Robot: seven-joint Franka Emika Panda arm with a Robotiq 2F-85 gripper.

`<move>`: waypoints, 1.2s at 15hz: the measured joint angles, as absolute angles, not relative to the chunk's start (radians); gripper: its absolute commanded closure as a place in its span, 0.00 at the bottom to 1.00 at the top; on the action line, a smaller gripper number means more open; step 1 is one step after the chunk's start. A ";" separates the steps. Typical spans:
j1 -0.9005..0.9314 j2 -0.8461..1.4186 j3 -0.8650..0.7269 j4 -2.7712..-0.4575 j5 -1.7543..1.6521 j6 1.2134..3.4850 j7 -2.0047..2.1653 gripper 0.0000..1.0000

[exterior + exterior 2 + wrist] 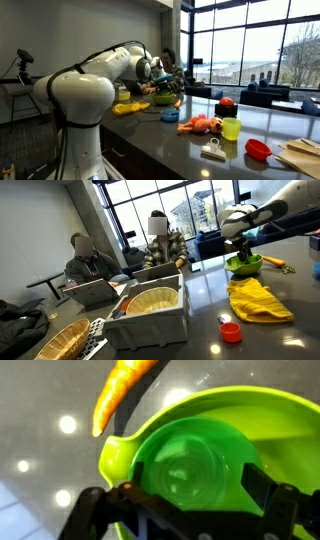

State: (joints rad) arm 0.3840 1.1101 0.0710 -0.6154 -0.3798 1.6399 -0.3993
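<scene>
In the wrist view a lime-green bowl (pixel 270 420) fills the frame, with a darker green round dish (pixel 190 460) sitting inside it. My gripper (pixel 192 486) hangs right over that dish, open, its two dark fingers (pixel 262 488) standing wide on either side with nothing between them. An orange toy carrot (pixel 120 390) lies on the dark counter just beyond the bowl's rim. In both exterior views the gripper (pixel 160 84) (pixel 240 246) is just above the green bowl (pixel 165 99) (pixel 246 265).
A yellow cloth (pixel 128 107) (pixel 258 300) lies beside the bowl. The counter also holds an orange toy (pixel 205 124), a yellow-green cup (pixel 231 128), a red bowl (pixel 258 149), a grey bin (pixel 150 325) and a small orange cap (pixel 231 332). Two people sit behind.
</scene>
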 measured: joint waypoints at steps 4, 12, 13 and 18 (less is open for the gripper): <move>0.389 1.104 0.070 -0.574 -0.391 1.638 -0.399 0.00; 0.392 1.108 0.070 -0.556 -0.392 1.629 -0.399 0.00; 0.392 1.112 0.070 -0.558 -0.392 1.623 -0.399 0.00; 0.385 1.148 0.069 -0.562 -0.392 1.594 -0.396 0.00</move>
State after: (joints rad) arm 0.3849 1.1485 0.0695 -0.5618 -0.3924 1.5944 -0.3961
